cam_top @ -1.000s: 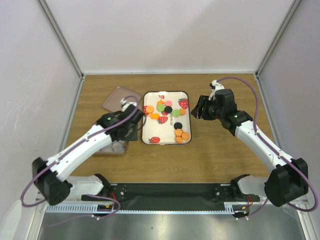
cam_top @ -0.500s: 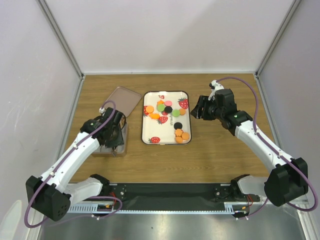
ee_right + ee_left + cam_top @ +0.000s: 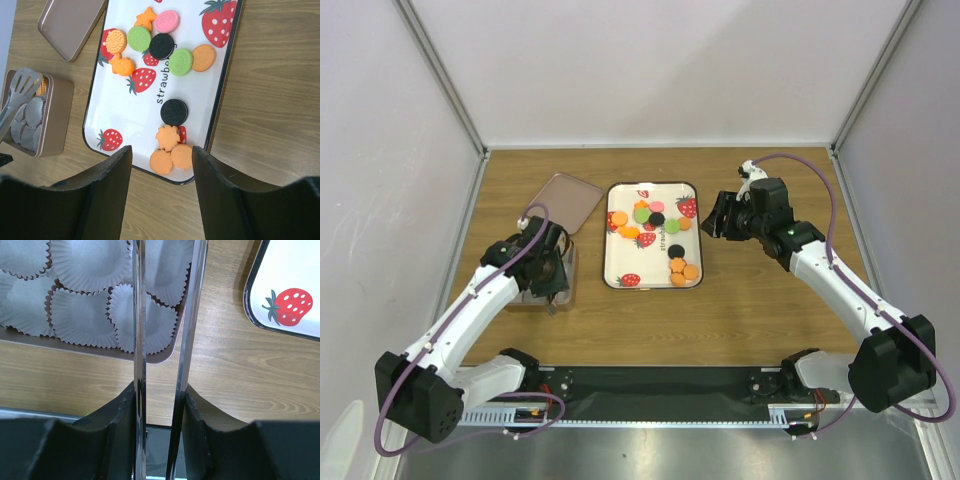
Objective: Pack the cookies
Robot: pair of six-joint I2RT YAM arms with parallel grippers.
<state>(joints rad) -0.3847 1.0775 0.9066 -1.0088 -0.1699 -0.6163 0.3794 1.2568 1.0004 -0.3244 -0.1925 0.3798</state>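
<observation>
The cookies [image 3: 655, 222] [image 3: 164, 46], orange, green, pink and black discs, lie scattered on the white strawberry tray [image 3: 652, 184] [image 3: 215, 120]. My left gripper [image 3: 548, 272] [image 3: 160, 395] is shut on metal tongs [image 3: 139, 315] [image 3: 19, 92], whose blades reach over a brown box [image 3: 534, 298] [image 3: 57, 120] lined with white paper cups [image 3: 80, 320]. One orange cookie [image 3: 42, 86] sits in the box beside the tongs' head. My right gripper [image 3: 718, 215] [image 3: 161, 150] hangs open above the tray's right edge, with nothing between its fingers.
The box's brown lid [image 3: 563, 197] [image 3: 70, 25] lies on the wooden table behind the box, left of the tray. White walls with metal posts close in the table on three sides.
My left arm has moved a little left and lower over the box, carrying the tongs. The right arm has not moved.
</observation>
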